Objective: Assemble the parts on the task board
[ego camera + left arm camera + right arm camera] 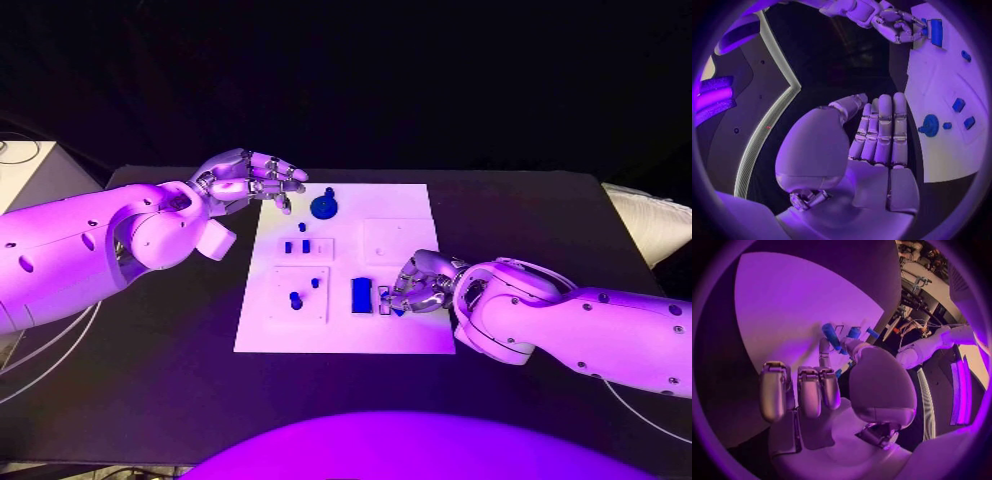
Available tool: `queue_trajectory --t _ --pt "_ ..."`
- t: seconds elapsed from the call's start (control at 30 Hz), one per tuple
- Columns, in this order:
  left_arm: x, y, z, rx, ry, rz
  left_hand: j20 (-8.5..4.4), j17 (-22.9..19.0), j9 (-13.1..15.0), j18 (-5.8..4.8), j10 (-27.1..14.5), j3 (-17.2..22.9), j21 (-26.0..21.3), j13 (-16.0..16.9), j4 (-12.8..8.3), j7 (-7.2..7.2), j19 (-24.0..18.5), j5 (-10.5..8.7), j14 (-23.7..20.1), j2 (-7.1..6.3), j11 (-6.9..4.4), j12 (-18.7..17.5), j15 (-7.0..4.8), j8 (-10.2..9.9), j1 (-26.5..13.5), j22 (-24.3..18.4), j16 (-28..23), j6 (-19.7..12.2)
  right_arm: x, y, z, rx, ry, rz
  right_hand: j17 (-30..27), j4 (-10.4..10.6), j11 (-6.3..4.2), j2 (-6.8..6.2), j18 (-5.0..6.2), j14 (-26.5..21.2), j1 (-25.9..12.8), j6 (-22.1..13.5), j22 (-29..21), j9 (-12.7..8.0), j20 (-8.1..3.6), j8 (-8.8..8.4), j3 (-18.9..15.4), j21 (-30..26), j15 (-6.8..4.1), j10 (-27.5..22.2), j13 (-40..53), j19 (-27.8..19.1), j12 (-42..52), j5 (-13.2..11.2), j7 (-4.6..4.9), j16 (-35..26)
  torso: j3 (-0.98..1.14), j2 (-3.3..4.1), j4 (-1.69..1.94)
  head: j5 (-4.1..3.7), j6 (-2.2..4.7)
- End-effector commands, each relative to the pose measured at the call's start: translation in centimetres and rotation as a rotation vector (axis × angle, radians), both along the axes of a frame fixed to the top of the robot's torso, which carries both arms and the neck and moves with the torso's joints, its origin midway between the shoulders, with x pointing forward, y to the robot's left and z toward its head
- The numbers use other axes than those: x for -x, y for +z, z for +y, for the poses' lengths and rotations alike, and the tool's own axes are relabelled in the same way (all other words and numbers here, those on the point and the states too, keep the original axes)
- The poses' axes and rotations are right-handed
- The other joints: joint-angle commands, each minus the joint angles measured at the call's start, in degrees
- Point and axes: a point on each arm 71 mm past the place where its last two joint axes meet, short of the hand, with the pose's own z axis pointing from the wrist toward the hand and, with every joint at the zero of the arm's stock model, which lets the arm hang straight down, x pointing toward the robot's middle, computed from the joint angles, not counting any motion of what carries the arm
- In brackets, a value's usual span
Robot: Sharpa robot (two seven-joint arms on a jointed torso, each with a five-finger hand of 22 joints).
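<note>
Several small blue parts are spread over the white task board (411, 335), a flat, matte rectangular plate lying on the black table (173, 390); none can be confirmed as fully seated, so the assembly is judged to be at an early or middle stage.

Near side: the right hand (418, 283) hovers over the near right part of the board, its silver, jointed metal fingers curled down over a small blue piece (391, 304) at their tips. The right wrist view suggests a light pinch, but whether it truly grips the piece cannot be told. Just left of it lies a flat rectangular blue block (361, 295). Further left, a raised square panel carries two small rounded blue pegs (297, 298).

Middle: a smaller panel holds two short upright blue pieces (297, 246); to its right, a plain square recess (392, 240) is unfilled.

Far side: a round blue knob-like part (326, 207) stands near the far edge. The left hand (248, 180) hovers at the board's far left corner, fingers loosely spread, holding nothing.

Remaining work, as judged: placing the loose pieces into their recesses.
</note>
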Motion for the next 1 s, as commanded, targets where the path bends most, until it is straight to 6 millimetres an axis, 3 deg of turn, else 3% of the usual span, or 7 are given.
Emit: queue_trajectory --t 0.03,0.47,0.6,0.7,0.83,1.0 --pt "0.08 0.04 -0.27 0.013 -0.022 0.007 0.00 0.0 -0.1 0.79 -0.3 0.1 0.3 -0.1 0.1 0.41 -0.6 0.14 -0.3 0.37 0.11 -0.3 0.09 -0.3 -0.3 0.1 -0.2 0.2 0.07 -0.24 0.15 0.015 0.002 0.025 15.1 0.1 -0.18 0.23 -1.09 6.0 -0.7 0.2 13.0 -0.1 -0.11 -0.05 -0.4 0.2 -0.09 6.1 15.1 4.7 0.2 0.1 0.19 0.4 0.02 0.03 0.02 0.08 0.00" --pt "0.09 -0.04 -0.30 0.010 -0.028 0.012 0.03 0.0 -0.1 0.78 -0.4 0.1 0.3 -0.1 0.2 0.42 -0.6 0.15 -0.3 0.45 0.14 -0.4 0.14 -0.4 -0.5 0.1 -0.2 0.2 0.03 -0.03 0.56 -0.008 -0.005 0.001 15.1 0.5 -0.37 1.16 -1.12 6.0 -0.6 0.6 13.1 -0.1 -0.17 0.16 -1.0 0.4 -0.21 6.1 15.1 4.7 0.2 0.4 -0.05 0.4 0.01 0.01 0.02 0.25 0.00" --pt "0.09 -0.06 -0.25 0.009 -0.027 0.013 0.04 0.0 -0.1 0.78 -0.5 0.2 0.3 -0.1 0.3 0.42 -0.6 0.16 -0.4 0.49 0.16 -0.4 0.16 -0.4 -0.6 0.1 -0.2 0.2 0.02 0.01 0.56 -0.012 -0.006 -0.003 15.1 -0.4 -0.68 3.44 -1.16 6.0 1.6 0.8 13.1 -0.1 -0.37 0.36 -0.2 0.6 -0.47 6.1 15.1 4.8 0.2 0.7 -0.38 0.4 -0.02 -0.02 0.01 0.32 0.00" --pt "0.10 -0.07 -0.22 0.009 -0.026 0.013 0.04 0.0 -0.1 0.78 -0.5 0.2 0.3 -0.1 0.3 0.42 -0.6 0.16 -0.4 0.49 0.16 -0.4 0.16 -0.4 -0.6 0.1 -0.2 0.2 0.00 0.02 0.53 -0.013 -0.006 -0.004 15.1 -1.7 -0.91 6.08 -1.25 6.0 3.9 0.9 13.3 -0.2 -0.54 0.56 2.0 1.2 -0.66 6.1 15.1 4.9 0.2 -2.5 -0.64 0.4 -0.01 -0.02 -0.02 0.43 0.00" --pt "0.11 -0.08 -0.21 0.008 -0.026 0.014 0.05 0.0 -0.1 0.78 -0.5 0.2 0.2 -0.1 0.3 0.42 -0.7 0.17 -0.4 0.55 0.17 -0.5 0.18 -0.4 -0.7 0.1 -0.2 0.1 -0.01 0.03 0.52 -0.015 -0.005 -0.006 15.1 -3.6 -1.03 7.58 -1.33 6.0 5.4 1.0 13.4 -0.1 -0.62 0.86 5.2 1.6 -0.74 6.1 15.1 4.9 0.2 -5.2 -0.76 0.4 0.00 -0.01 -0.05 0.43 0.00" --pt "0.13 -0.09 -0.19 0.007 -0.026 0.014 0.05 0.0 -0.1 0.78 -0.5 0.2 0.2 -0.1 0.3 0.42 -0.7 0.17 -0.4 0.55 0.17 -0.5 0.18 -0.4 -0.7 0.1 -0.2 0.1 -0.03 0.01 0.53 -0.014 -0.003 -0.005 15.1 -4.7 -1.06 7.84 -1.41 6.0 5.6 1.2 13.5 -0.1 -0.62 1.18 7.1 2.0 -0.73 6.1 15.1 5.0 0.2 -5.8 -0.81 0.4 -0.01 -0.02 -0.04 0.41 0.00"
